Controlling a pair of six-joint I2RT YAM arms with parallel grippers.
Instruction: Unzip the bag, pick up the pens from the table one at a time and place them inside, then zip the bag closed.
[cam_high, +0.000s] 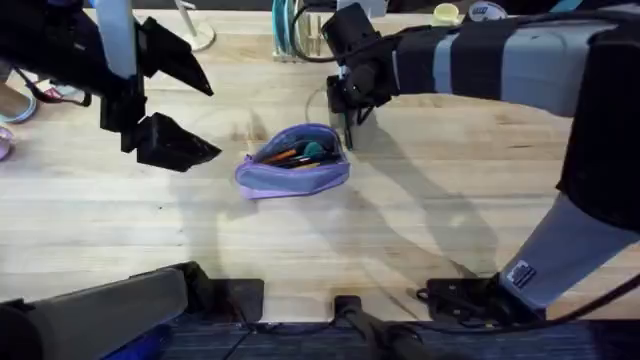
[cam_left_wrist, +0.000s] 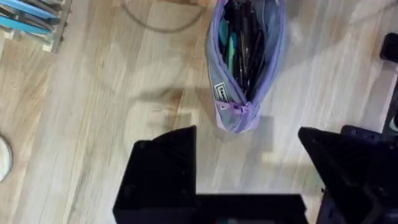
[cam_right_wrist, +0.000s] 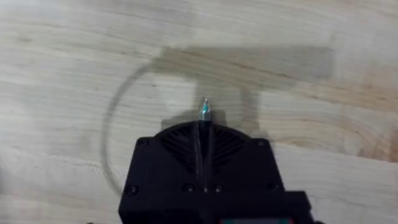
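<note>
The lavender bag (cam_high: 293, 172) lies unzipped in the middle of the table (cam_high: 420, 230), with dark, orange and teal pens inside. In the left wrist view the bag (cam_left_wrist: 219, 68) gapes open, its zipper pull at the near end. My right gripper (cam_high: 349, 108) hovers just beyond the bag's right end, shut on a thin dark pen (cam_high: 347, 133) that hangs point down. The right wrist view shows the pen's tip (cam_right_wrist: 205, 109) poking out between the closed fingers. My left gripper (cam_high: 207, 118) hangs open to the left of the bag, its fingers (cam_left_wrist: 163, 167) spread wide.
A rack with blue items (cam_high: 293, 30) stands at the table's far edge, and a white round stand (cam_high: 196, 36) sits left of it. Cables and arm bases (cam_high: 460, 295) line the near edge. A faint curved shadow of a cable shows on the wood.
</note>
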